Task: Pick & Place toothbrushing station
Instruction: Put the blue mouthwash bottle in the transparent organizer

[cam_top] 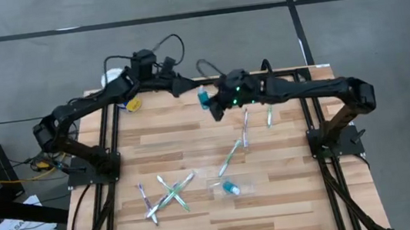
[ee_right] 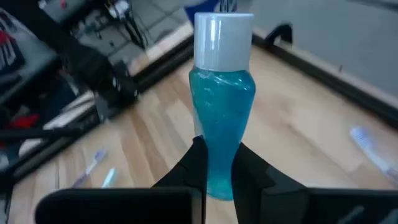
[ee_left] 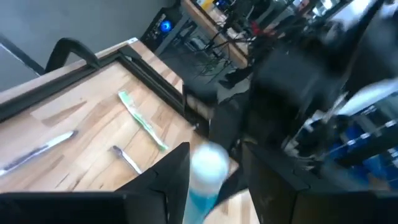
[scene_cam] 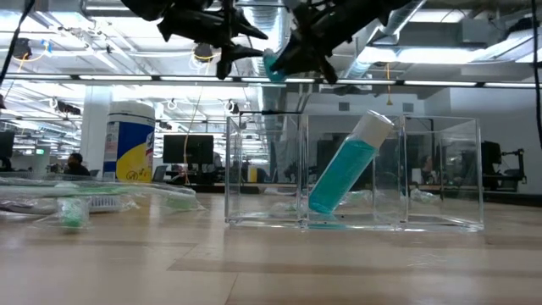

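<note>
One teal tube with a white cap is up in the air, pinched upright. The other tube leans inside the clear cup, toothbrushes scattered flat around.

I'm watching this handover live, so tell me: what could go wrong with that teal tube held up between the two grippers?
1. The right gripper pinches only the bottom end of the teal-blue, white-capped plastic tube, so it could pivot or slip.
2. The left gripper brackets the cap end with fingers apart. If the right releases before the left closes, the tube would likely drop onto the wooden table.
3. Both wrists sit very close and may bump.
</note>
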Controlling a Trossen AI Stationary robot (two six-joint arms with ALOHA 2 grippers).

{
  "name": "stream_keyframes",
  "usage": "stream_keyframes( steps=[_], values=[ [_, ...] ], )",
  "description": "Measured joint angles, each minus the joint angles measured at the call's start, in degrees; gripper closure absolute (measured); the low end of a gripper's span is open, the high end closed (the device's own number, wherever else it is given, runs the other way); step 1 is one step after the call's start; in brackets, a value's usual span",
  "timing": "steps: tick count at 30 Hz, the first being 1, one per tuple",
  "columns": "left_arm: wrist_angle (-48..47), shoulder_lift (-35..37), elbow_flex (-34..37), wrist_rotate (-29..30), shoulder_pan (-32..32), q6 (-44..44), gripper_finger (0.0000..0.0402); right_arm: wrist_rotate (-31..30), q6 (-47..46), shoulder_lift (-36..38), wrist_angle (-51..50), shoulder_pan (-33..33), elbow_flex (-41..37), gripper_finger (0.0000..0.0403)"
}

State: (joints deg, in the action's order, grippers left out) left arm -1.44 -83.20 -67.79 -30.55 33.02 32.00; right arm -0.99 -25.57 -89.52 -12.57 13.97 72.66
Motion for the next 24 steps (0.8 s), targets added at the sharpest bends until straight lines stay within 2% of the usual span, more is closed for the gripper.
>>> stream_keyframes(
  steps=[2,11,20,24],
  values=[
    [-0.3,-0.5,0.2,0.8,-0.9,0.3,0.0259,1.0,0.7,1.1,-0.9,0.9,0.0,0.0371],
    [8.9,-2.7,0.1,3.4,-3.1,5.4,0.0259,3.8,2.2,1.5,0.0,1.3,0.0,0.0371],
    [8.3,-2.7,0.1,3.1,-3.4,5.4,0.0288,4.4,2.2,1.4,1.6,2.1,-0.1,0.0371],
    [7.0,-2.7,0.0,3.0,-3.4,4.2,0.0287,5.0,2.2,1.4,1.7,3.0,-0.1,0.0371]
  ],
)
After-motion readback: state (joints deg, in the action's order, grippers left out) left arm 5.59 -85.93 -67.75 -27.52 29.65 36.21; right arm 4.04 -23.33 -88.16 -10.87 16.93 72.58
